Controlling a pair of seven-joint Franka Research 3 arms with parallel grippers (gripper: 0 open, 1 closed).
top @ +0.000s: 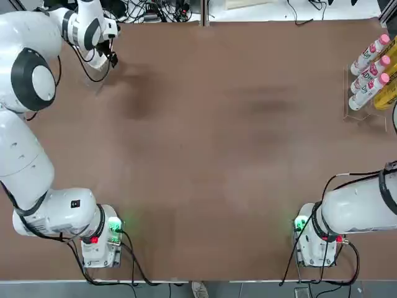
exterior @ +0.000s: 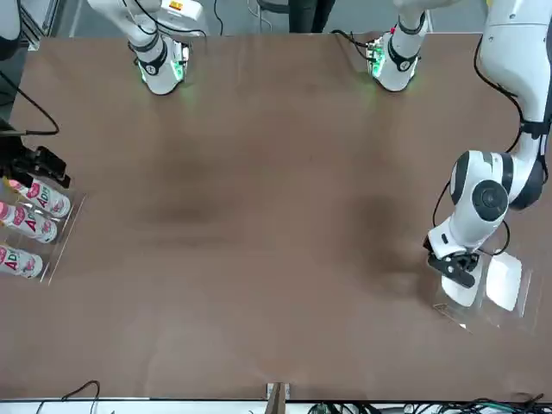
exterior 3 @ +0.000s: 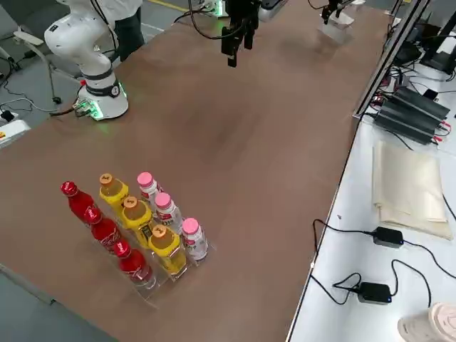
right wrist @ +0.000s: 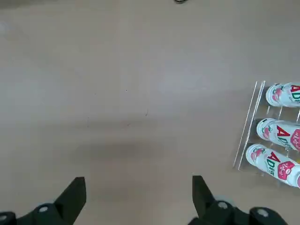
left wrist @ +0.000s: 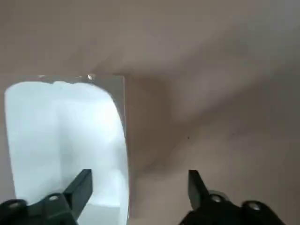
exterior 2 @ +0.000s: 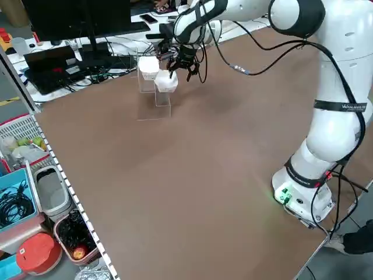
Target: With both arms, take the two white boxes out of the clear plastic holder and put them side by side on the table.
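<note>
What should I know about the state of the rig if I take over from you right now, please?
Left end effector: open, at the far left corner of the brown table, beside the nearer small white rounded box, not gripping it.
Right end effector: open, empty, hanging above the table away from the boxes.
Both boxes, the other one included, sit in the transparent acrylic holder.
Done: nothing taken out yet.
Left: take out both boxes and set them side by side on the table.
</note>
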